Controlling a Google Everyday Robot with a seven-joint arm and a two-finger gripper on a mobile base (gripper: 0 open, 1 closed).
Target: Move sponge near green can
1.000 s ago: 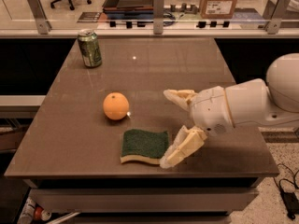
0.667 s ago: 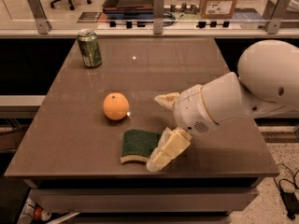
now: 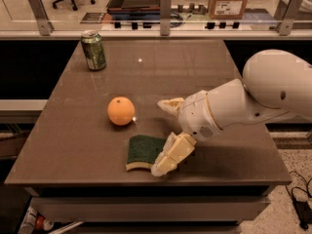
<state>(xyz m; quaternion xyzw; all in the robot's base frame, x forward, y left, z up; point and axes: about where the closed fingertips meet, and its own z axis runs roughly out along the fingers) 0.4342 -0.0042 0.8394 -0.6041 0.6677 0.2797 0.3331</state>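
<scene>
The sponge (image 3: pixel 143 151) lies flat on the bench (image 3: pixel 73 140), close to the front edge and a little right of its middle, green side up. Its pale foam edge faces the front. From here it looks about as wide as it is deep, so I cannot tell which way its long axis runs; its sides sit slightly skewed to the bench edge.

My jaws are at its right side, spread wide open and gripping nothing. 1 finger (image 3: pixel 171 154) reaches down over the sponge's right edge, and whether it touches I cannot tell. The other finger (image 3: pixel 169 105) hangs farther back, apart from the sponge.

The orange (image 3: pixel 121 110) sits just behind and left of the sponge. The can (image 3: pixel 93 50) stands upright at the far left corner, well apart from the sponge.
</scene>
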